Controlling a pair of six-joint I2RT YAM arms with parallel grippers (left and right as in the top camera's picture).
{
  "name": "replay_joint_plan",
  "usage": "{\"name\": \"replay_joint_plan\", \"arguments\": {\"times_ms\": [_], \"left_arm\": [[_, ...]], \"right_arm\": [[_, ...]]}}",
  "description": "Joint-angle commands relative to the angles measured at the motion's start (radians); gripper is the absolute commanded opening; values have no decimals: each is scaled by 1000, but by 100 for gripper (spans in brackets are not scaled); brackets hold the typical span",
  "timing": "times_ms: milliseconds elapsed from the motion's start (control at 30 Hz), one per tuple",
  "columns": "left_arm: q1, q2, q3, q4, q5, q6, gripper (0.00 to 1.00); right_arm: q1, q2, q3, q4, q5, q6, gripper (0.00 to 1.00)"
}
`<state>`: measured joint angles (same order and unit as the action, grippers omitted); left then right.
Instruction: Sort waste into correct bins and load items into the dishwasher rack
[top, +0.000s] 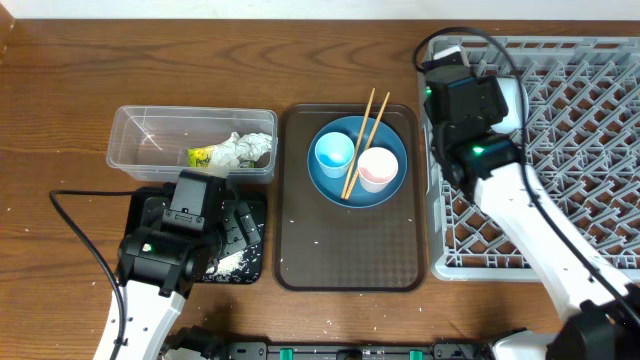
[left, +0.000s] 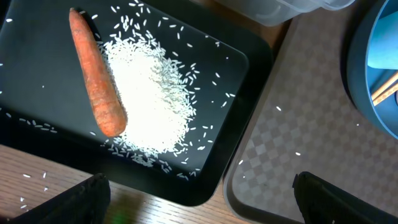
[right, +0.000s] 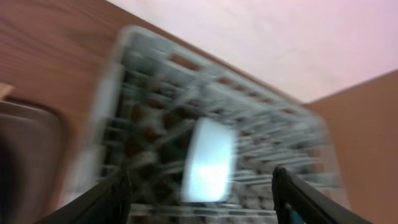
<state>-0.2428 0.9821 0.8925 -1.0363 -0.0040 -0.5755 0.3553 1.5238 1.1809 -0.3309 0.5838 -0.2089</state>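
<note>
A brown wooden table (top: 60, 80) runs back to a pale wall (right: 298, 37); from left to right it carries a clear tub (top: 130, 150) holding tissue (top: 245, 148) and wrapper (top: 203, 156), a brown serving tray (top: 350, 250) bearing the dark blue plate (top: 385, 190), light blue cup (top: 333, 153), pale pink cup (top: 377, 167) and chopsticks (top: 365, 130), and the grey rack (top: 590, 110). The left arm hides most of the black tray (left: 249, 62), where rice (left: 149, 106) and a carrot-like orange piece (left: 93, 81) lie under the left gripper (left: 200, 186), its fingers spread wide. The right wrist view is smeared: the right gripper (right: 200, 180) has its fingers apart, clamping nothing, and the white bowl (right: 208, 158) in the rack is a blur

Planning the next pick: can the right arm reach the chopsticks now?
Probably yes: the chopsticks lie exposed across the plate, nothing over them, and the open right gripper hangs nearby above the rack.
</note>
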Motion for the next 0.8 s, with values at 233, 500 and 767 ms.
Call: {"name": "replay_joint_plan", "arguments": {"times_ms": [233, 500, 767], "left_arm": [[4, 4, 5, -3, -12, 3, 96], [4, 4, 5, -3, -12, 3, 96], [4, 4, 5, -3, -12, 3, 96]], "right_arm": [[-39, -43, 1, -174, -725, 560, 40], [-16, -47, 1, -381, -846, 563, 11], [-26, -131, 1, -467, -841, 461, 17]]}}
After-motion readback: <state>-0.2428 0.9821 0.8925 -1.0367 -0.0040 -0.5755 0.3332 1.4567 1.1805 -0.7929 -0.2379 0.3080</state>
